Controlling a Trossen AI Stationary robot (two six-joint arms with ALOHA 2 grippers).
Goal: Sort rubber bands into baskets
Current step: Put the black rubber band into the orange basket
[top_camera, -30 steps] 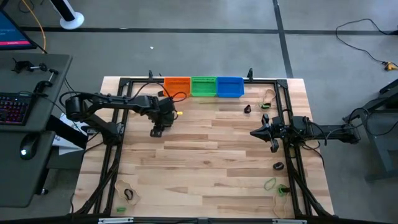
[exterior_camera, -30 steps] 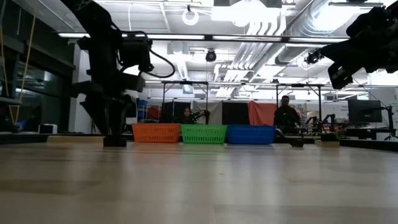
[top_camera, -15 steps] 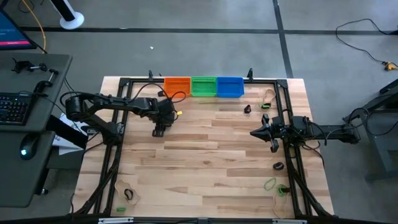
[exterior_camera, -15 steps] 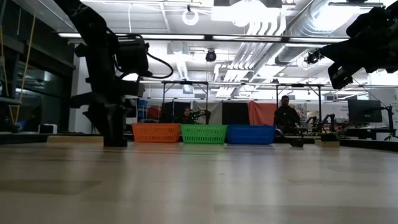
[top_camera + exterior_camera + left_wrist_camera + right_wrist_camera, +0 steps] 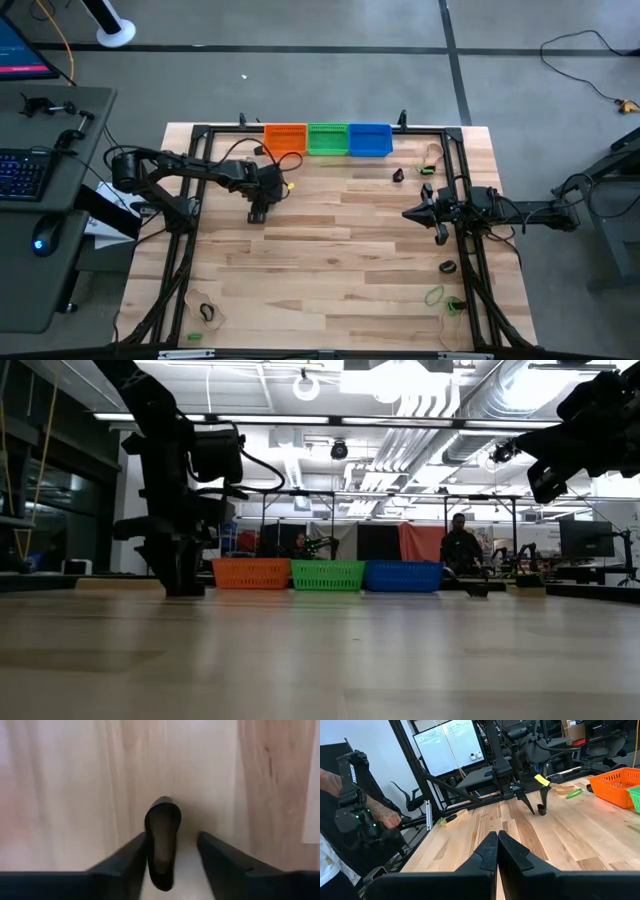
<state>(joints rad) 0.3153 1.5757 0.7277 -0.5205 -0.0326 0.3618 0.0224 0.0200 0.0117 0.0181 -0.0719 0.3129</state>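
Left gripper point(image 5: 172, 857) down at tabletop point(image 5: 330, 240), fingers parted, straddling black rubber band point(image 5: 162, 842); band's long axis runs along gap. Right gripper point(image 5: 497, 851) closed, empty, well apart.

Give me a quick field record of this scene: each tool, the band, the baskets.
left tool: open, down at the table, straddling a black rubber band
right tool: shut, raised, waiting at the table's right side
baskets: orange basket, green basket, blue basket, in a row at the far edge
table: light wood
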